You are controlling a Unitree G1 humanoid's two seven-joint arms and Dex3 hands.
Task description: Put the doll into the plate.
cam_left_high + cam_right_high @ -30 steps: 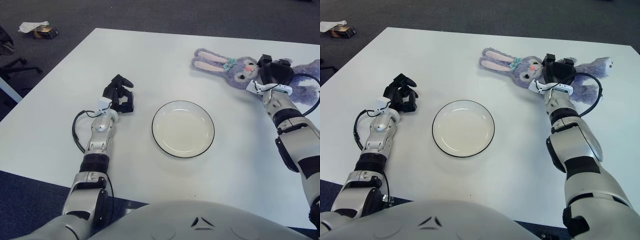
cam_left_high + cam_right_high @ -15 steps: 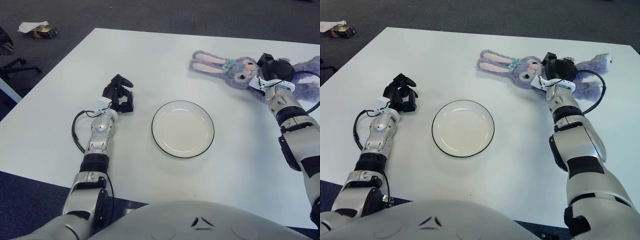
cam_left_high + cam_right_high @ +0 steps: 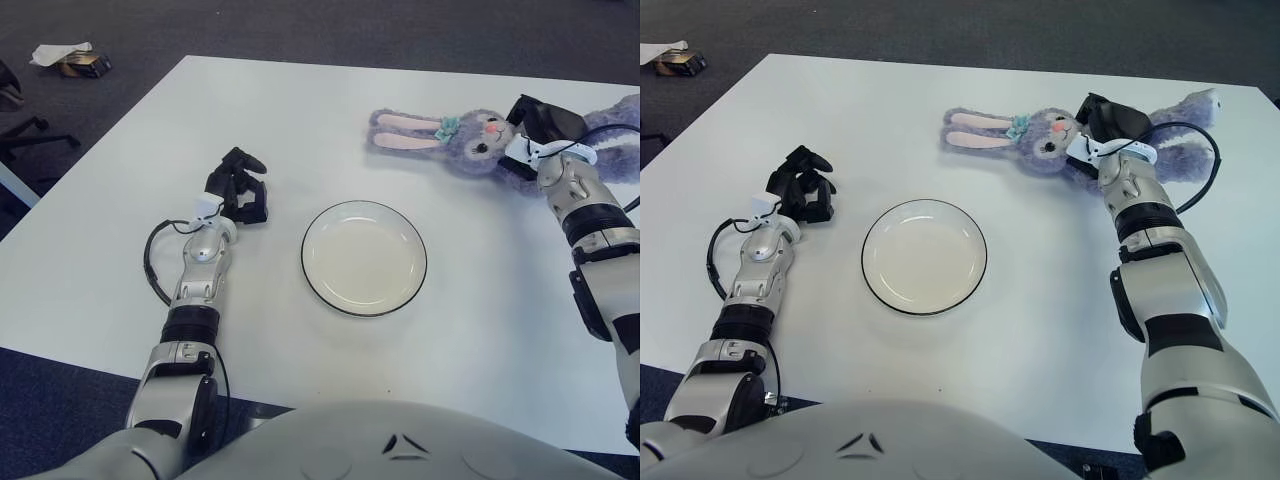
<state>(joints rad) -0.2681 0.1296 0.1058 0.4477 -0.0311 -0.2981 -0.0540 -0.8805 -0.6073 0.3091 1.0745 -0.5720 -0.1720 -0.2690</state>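
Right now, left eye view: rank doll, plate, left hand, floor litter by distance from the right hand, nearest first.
1. doll: under the right hand, touching it.
2. plate: table centre, to its left.
3. left hand: further left, beyond the plate.
4. floor litter: off the table, far upper left.

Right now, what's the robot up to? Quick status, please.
Right hand gripping the doll at its neck, far side of table. Left hand idle, curled, left of plate. Plate empty, path unobstructed.
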